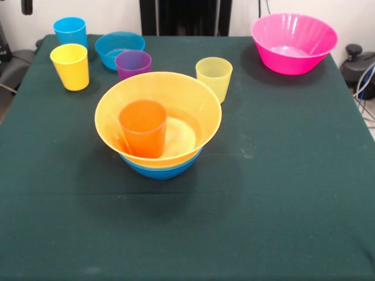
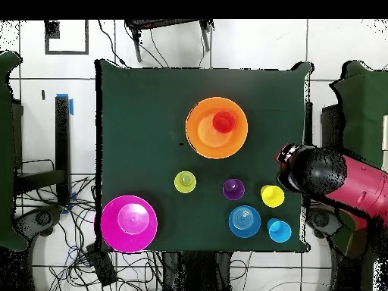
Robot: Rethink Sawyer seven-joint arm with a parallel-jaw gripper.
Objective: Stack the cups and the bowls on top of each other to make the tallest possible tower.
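The tower stands mid-table: a medium blue bowl [image 1: 161, 170] as base, the large orange-yellow bowl [image 1: 196, 99] nested in it, and the orange cup [image 1: 142, 126] upright inside, left of centre. In the overhead view the pile [image 2: 201, 135] shows with the cup [image 2: 223, 121]. The blue cup [image 1: 70, 30], yellow cup [image 1: 70, 65], purple cup [image 1: 133, 63] and pale yellow-green cup [image 1: 214, 76] stand loose. The small blue bowl [image 1: 119, 48] and the large pink bowl [image 1: 294, 42] stand apart. No green bowl shows. The gripper [image 1: 26, 7] is a dark tip at the top left edge, drawn back.
The red and black arm [image 2: 333, 176] hangs over the table's right edge in the overhead view, near the yellow cup [image 2: 272, 195]. Cables and chairs surround the green-covered table [image 1: 281, 175].
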